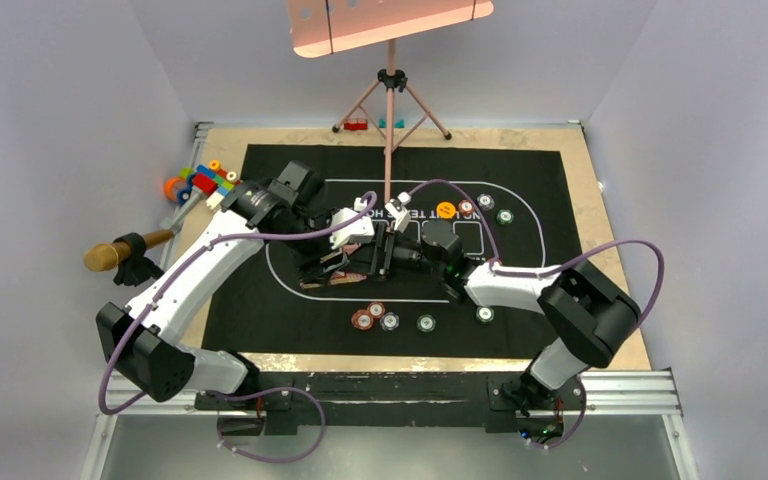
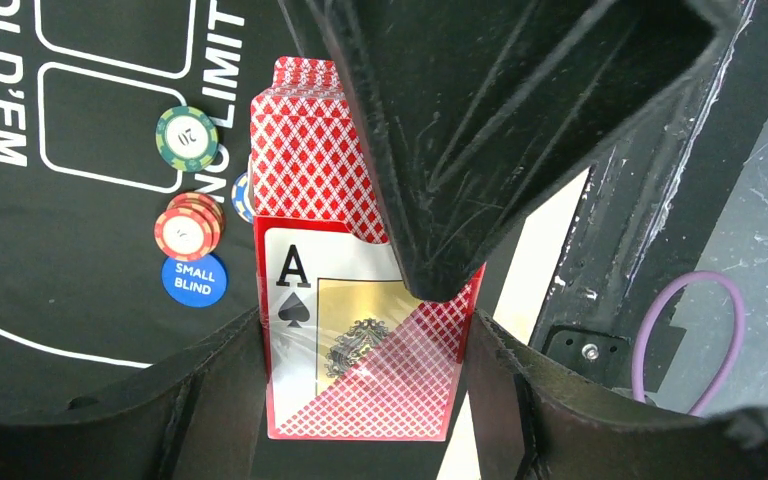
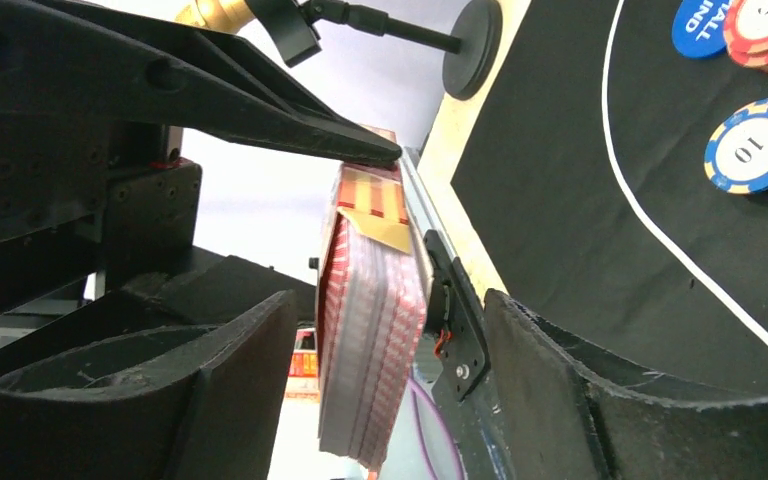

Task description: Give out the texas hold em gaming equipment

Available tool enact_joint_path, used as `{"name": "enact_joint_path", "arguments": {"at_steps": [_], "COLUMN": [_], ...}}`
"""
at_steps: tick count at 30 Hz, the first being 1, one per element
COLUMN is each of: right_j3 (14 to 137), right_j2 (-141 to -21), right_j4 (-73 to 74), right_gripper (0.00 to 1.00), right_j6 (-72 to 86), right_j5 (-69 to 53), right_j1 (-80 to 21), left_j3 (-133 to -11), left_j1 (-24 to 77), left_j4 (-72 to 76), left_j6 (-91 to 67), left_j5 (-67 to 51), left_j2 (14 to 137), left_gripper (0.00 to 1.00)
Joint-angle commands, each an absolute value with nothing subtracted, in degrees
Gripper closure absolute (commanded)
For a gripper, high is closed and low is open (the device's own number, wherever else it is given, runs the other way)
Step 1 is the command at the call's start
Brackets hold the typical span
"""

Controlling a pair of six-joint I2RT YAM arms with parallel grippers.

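Steadily: the left pincer [image 2: 365, 385] clamps the card box [image 2: 360, 300] above the middle of the mat [image 1: 280, 170], and the right pincer [image 3: 380, 325] stands open astride it. Best to close squarely on its flat faces before the left lets go.

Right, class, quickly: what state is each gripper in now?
Left gripper: closed on the card box.
Right gripper: open, jaws either side of the same box.
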State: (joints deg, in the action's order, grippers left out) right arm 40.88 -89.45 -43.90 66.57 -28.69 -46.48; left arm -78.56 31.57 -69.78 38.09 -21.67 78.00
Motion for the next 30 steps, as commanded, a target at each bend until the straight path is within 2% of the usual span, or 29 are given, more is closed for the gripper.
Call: {"name": "enact_joint_path", "arguments": {"at_steps": [1, 3, 6, 8, 9, 10, 11, 12, 13, 14, 21, 26, 30], "right_j3": [43.2, 43.2, 43.0, 42.7, 42.5, 42.4, 42.2, 42.1, 42.2, 42.3, 43.5, 45.7, 46.8], "right_j2": [-91.1, -91.6, -91.9, -91.6, -91.4, -91.1, -90.7, -90.2, -89.7, -89.2, -86.6, -84.2, -82.5], "right_j4": [-51.4, -52.3, -53.3, -53.8, -53.8, -53.7, -53.6, -53.3, -52.7, -52.0, -48.1, -43.6, -41.8], "right_gripper": [0.33, 0.46, 0.7, 0.8, 0.83, 0.84, 0.85, 0.87, 0.88, 0.88, 0.9, 0.9, 0.9], "right_j6": [70.5, 71.3, 72.5, 73.0, 73.1, 73.1, 73.1, 73.0, 72.8, 72.4, 72.3, 72.1, 72.9], "right_j5": [-31.1, -31.2, -31.3, -31.4, -31.5, -31.4, -31.3, -31.2, -31.1, -31.1, -31.7, -32.3, -32.6], "right_j1": [-46.4, -46.3, -46.3, -46.3, -46.3, -46.3, -46.3, -46.3, -46.3, -46.3, -46.4, -46.3, -46.3], "left_j3": [-81.7, -81.6, -81.5, -81.3, -81.3, -81.3, -81.2, -81.1, -81.0, -81.2, -83.2, -75.1, -72.4], "left_j1": [31.7, 31.7, 31.7, 31.7, 31.7, 31.7, 31.7, 31.7, 31.7, 31.7, 31.6, 31.6, 31.7], "left_j4": [-69.5, -69.6, -69.5, -69.1, -68.9, -68.9, -68.7, -68.4, -68.0, -67.7, -69.2, -63.1, -59.8], "left_j6": [36.4, 36.4, 36.2, 36.0, 36.0, 36.0, 35.9, 35.7, 35.7, 35.7, 37.6, 40.5, 40.4], "left_j5": [-23.0, -23.2, -23.8, -23.7, -23.7, -23.6, -23.6, -23.6, -23.8, -24.1, -23.9, -25.6, -24.1], "left_j2": [77.1, 76.8, 76.5, 76.3, 76.3, 76.2, 75.9, 75.4, 74.8, 74.1, 67.3, 58.0, 58.5], "left_gripper": [1.0, 1.0, 1.0, 0.93, 0.85, 0.68, 0.49, 0.25, 0.05, 0.01, 0.0, 0.0, 0.0]}}
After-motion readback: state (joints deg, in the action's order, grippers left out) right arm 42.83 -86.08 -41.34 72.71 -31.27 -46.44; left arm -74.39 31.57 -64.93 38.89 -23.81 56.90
